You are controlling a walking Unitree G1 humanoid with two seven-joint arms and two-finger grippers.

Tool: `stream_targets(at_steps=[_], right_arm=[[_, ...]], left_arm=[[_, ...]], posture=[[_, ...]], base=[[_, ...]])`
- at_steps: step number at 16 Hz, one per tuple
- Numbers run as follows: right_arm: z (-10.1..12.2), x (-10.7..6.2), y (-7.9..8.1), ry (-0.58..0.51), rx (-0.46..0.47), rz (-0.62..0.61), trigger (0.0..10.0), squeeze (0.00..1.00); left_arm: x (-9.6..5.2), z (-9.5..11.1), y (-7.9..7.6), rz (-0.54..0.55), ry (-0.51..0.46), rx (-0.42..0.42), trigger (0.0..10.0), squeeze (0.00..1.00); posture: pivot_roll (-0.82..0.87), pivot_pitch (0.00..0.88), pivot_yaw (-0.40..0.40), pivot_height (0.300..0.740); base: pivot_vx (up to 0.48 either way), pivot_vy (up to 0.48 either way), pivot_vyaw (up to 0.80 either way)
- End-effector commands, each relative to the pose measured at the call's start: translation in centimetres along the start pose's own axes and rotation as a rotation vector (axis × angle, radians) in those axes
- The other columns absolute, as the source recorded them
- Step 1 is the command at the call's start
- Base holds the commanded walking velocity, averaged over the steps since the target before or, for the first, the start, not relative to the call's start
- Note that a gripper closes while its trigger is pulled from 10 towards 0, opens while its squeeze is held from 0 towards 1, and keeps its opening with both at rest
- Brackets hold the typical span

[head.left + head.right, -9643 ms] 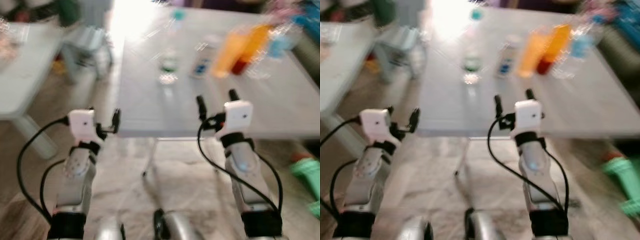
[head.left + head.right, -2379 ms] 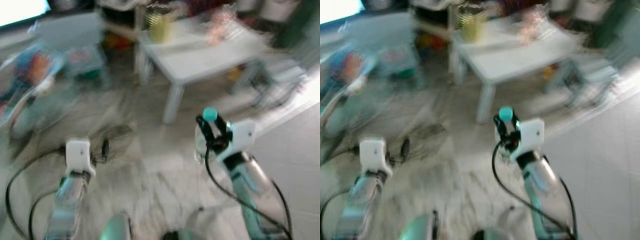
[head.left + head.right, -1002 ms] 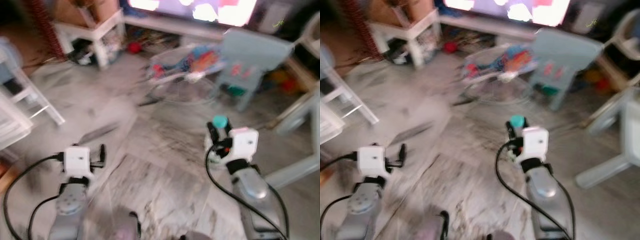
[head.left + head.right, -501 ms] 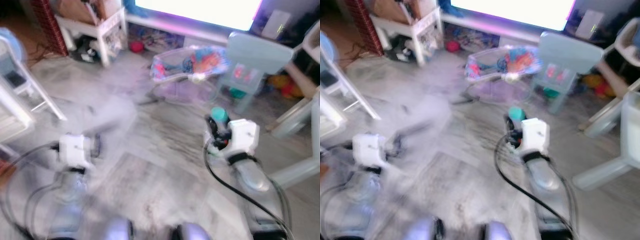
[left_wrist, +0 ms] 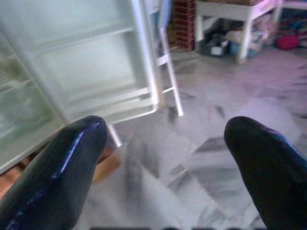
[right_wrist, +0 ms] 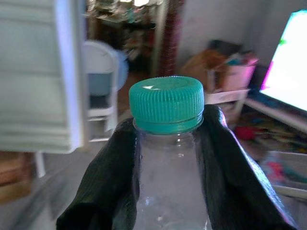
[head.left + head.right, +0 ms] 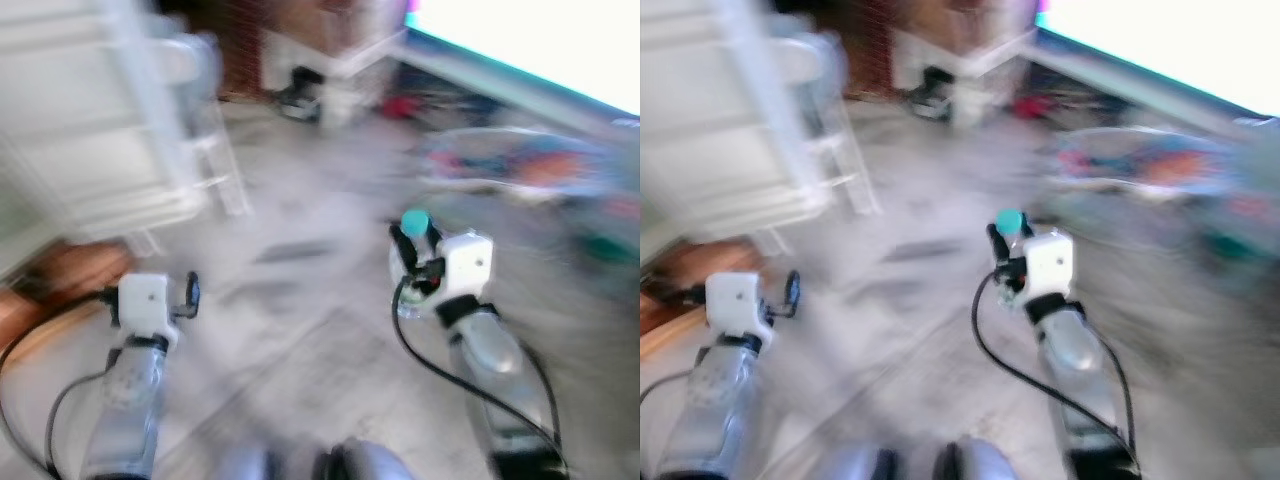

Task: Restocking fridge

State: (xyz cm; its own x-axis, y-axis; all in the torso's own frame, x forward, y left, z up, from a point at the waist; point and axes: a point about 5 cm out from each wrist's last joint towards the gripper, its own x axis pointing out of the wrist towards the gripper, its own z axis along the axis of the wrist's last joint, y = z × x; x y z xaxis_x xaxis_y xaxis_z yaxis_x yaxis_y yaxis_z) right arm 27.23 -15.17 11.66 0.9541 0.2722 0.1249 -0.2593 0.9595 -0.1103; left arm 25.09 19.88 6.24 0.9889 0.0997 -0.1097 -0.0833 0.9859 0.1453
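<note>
A clear plastic bottle point(image 6: 170, 191) with a teal cap point(image 6: 167, 103) stood upright between the 2 black fingers point(image 6: 108, 177) of the right gripper point(image 7: 416, 252), which were closed against its neck just below the cap. In the head views the cap point(image 7: 414, 221) rose just above the fingertips, and the bottle was carried out in front of the right arm, over the grey marbled floor point(image 7: 300, 330). The left gripper point(image 7: 190, 292) was held lower than the right one on the other side, its 2 fingers point(image 5: 62, 167) spread wide apart with nothing between them. Ahead of the left gripper and to its left stood the open white fridge door point(image 5: 91, 72) with its moulded shelves. Beyond the right gripper lay a colourful bouncer seat point(image 7: 520, 165), blurred, and past that a bright screen point(image 7: 540, 45). A white side table point(image 5: 235, 12) stood far ahead of the left gripper. The head views were smeared by motion.
</note>
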Motion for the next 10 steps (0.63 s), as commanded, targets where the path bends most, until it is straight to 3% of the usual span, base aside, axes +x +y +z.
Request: stream_targets(at_steps=[1, 6, 10], right_arm=[[0.73, 0.1, -0.04, -0.039, -0.004, 0.001, 10.0, 0.0], [0.86, 0.39, 0.14, -0.049, -0.005, 0.018, 10.0, 0.0], [0.84, 0.63, 0.09, -0.051, 0.005, 0.014, 10.0, 0.0]], left_arm=[[0.04, -0.01, 0.11, 0.006, -0.004, 0.024, 10.0, 0.0], [0.27, 0.14, -0.05, 0.0, -0.022, 0.026, 10.0, 0.0], [0.19, 0.47, -0.32, -0.031, -0.06, 0.023, 10.0, 0.0]], posture=[[0.06, 0.114, -0.085, 0.74], [0.06, 0.105, -0.087, 0.74], [0.06, 0.104, -0.088, 0.74]], base=[[0.0, 0.48, 0.8], [0.0, 0.48, 0.8], [0.0, 0.0, 0.36]])
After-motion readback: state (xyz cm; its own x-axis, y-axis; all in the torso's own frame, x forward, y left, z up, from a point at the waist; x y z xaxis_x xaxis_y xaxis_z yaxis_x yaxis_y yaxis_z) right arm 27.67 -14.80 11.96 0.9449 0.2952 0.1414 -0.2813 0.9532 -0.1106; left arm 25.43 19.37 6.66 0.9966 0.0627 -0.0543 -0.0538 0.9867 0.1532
